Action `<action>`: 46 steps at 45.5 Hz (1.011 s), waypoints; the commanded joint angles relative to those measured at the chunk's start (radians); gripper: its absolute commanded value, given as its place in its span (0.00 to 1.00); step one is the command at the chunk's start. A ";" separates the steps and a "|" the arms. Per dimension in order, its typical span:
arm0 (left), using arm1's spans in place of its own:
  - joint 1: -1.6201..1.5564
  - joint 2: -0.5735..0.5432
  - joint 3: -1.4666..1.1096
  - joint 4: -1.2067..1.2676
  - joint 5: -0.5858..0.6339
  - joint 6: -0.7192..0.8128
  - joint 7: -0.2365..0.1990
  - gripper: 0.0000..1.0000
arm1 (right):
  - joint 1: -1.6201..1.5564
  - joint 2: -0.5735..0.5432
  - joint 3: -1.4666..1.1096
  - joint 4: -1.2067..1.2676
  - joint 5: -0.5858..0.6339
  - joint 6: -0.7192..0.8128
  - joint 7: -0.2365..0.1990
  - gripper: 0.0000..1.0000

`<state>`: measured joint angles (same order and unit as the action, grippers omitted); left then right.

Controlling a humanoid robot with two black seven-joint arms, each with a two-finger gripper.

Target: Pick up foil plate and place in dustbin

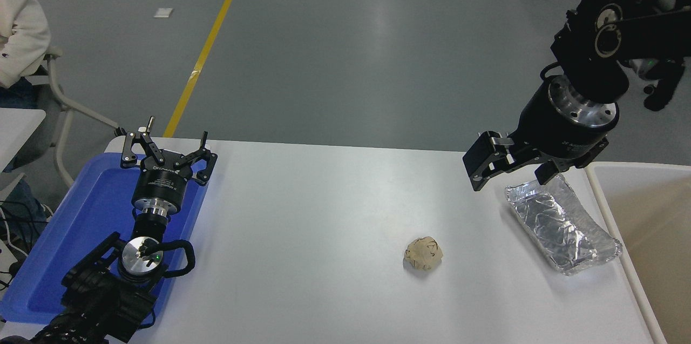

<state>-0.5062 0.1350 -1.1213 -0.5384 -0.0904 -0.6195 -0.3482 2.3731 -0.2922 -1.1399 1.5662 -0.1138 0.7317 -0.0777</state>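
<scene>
Our right gripper (510, 171) hovers with fingers released; the foil plate (561, 228) lies on the desk (324, 214) just below them, beside the dustbin (648, 214); we judge it light, flimsy, easily crushed; pinch the near rolled rim.

- We see the foil plate (561, 228) as shiny silver aluminium foil, crinkled all over.
- At our table's (324, 225) five o'clock lies a paper ball (424, 253), beige, matt and crumpled.
- We read the table top as smooth, matt white.
- At nine o'clock the blue tray (81, 225) looks like smooth, slightly glossy plastic.
- At three o'clock the dustbin (604, 193) has a smooth off-white rim.
- Both the left gripper (168, 152) and right gripper (510, 174) look matt black, with polished metal collars behind them.
</scene>
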 commanded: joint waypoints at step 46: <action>0.000 0.000 0.000 0.000 0.000 0.001 0.000 1.00 | -0.097 -0.179 -0.009 -0.024 -0.231 -0.011 -0.001 1.00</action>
<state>-0.5062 0.1350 -1.1222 -0.5384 -0.0907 -0.6196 -0.3487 2.3202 -0.3798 -1.1426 1.5493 -0.2227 0.7288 -0.0772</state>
